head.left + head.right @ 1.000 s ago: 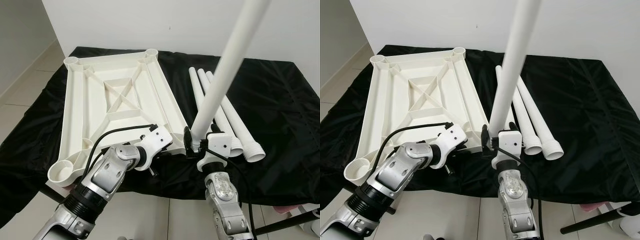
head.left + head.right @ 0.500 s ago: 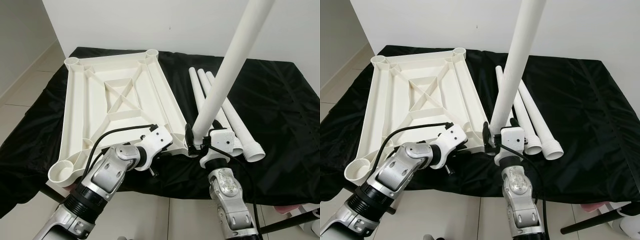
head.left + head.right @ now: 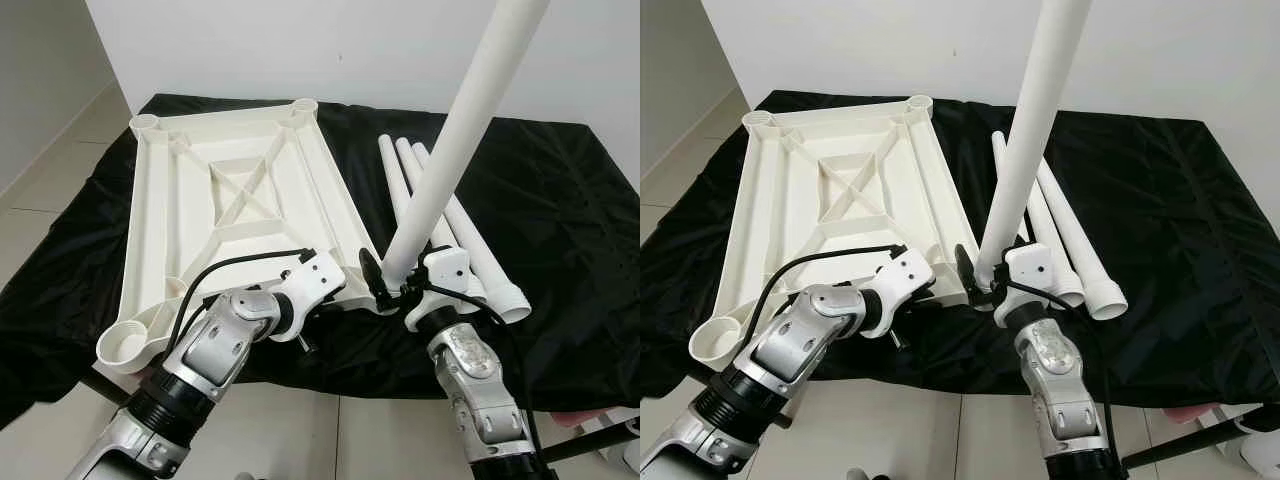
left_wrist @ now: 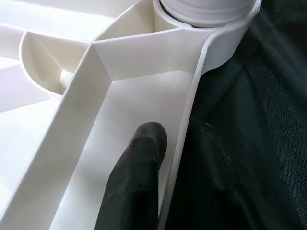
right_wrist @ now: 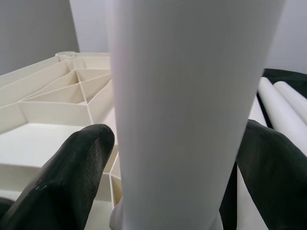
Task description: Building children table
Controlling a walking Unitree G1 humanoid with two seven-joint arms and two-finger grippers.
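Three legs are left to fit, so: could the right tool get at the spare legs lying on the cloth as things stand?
Probably not yet. The right tool is shut on the upright leg at the tabletop's corner socket. The spare legs lie close beside it, nothing between, once it lets go.

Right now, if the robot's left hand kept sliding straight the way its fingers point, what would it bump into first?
Probably the round corner socket of the upturned white plastic tabletop, where the upright white tube leg sits. The left hand straddles the tabletop's rim just short of it, though depth is hard to judge.
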